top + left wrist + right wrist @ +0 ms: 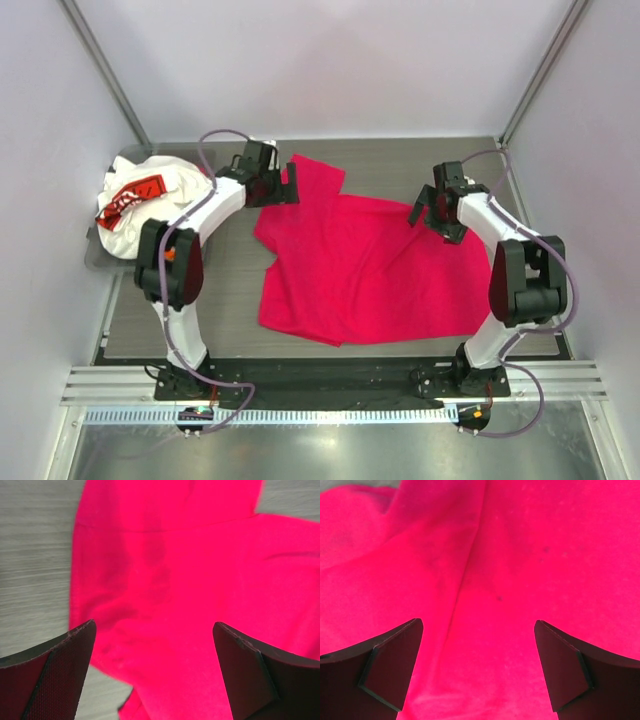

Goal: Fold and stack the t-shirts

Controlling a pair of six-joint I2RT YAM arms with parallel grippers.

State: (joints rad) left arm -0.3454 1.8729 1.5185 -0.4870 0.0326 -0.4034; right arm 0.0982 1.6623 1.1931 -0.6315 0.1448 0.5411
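The magenta t-shirt (370, 270) looks light and limp; pinch its far corners at 11 and 2 o'clock. There the left hand (154, 630) and right hand (479, 626) hover, fingers apart.

Grey wood-grain tabletop (225, 300), with a shallow grey bin (98, 258) at its far-left corner, an aluminium rail (330, 392) along the near edge, and plain white walls (330, 70) on three sides.
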